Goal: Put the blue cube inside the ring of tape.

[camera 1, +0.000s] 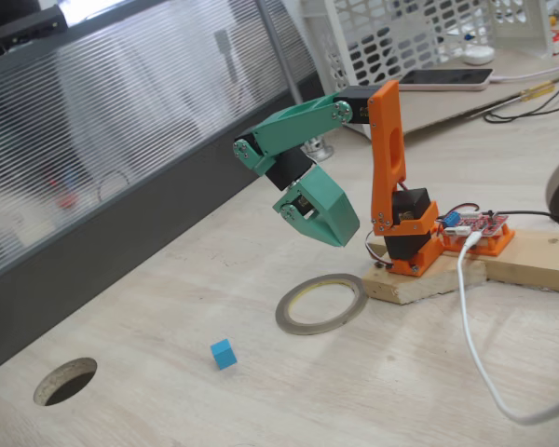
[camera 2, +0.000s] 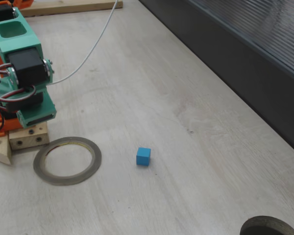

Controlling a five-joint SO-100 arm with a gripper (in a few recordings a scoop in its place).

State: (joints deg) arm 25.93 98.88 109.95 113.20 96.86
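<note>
Sky-blue and plain-faced, the blue cube [camera 1: 224,353] [camera 2: 143,156] is tiny and sits flat on the pale wooden counter [camera 1: 168,307] [camera 2: 176,88], nothing touching it. In both fixed views it lies outside the ring of tape [camera 1: 321,304] [camera 2: 67,160], near it but clearly apart: at about 8 o'clock from the ring in one fixed view, at 3 o'clock in the other. The ring is thin, flat, grey-olive with a yellowish inner edge, its middle bare. Green jaws [camera 1: 328,216] hang folded above the counter, at roughly 12 o'clock from the ring; they are together. A dark round hole [camera 1: 65,381] [camera 2: 269,227] pierces the counter.
</note>
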